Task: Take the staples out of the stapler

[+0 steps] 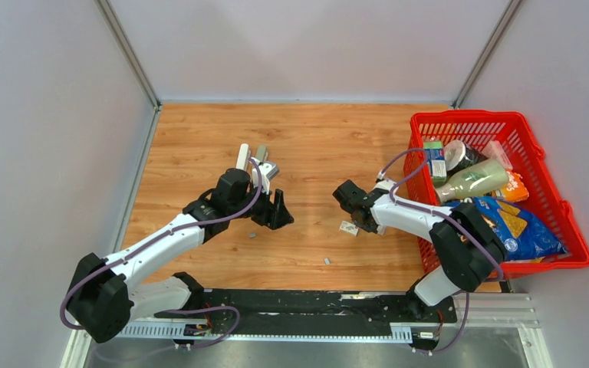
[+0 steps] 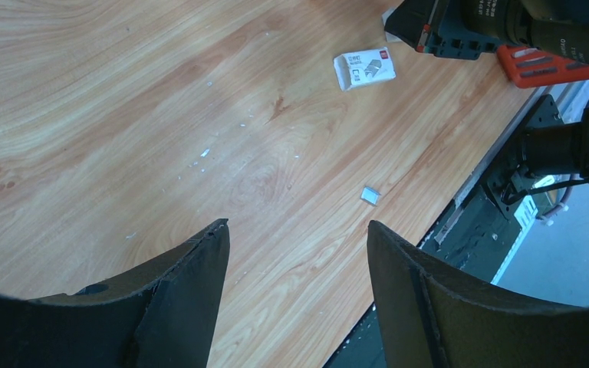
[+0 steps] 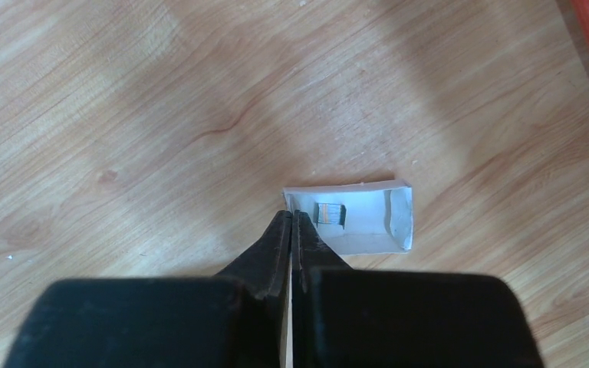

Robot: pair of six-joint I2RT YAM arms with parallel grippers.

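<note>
Left claw [image 2: 297,230] wide, right claw [image 3: 288,220] closed

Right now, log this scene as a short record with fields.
left gripper: open, empty, above the wooden table
right gripper: shut, tips at one wall of the small white open cardboard box; cannot tell if it pinches that wall
box contents: one short dark-grey staple strip
loose staples: a small grey strip lying on the table
stapler: white and grey stapler beyond the left gripper, neither gripper on it
basket: red plastic basket at the right, holding groceries
</note>
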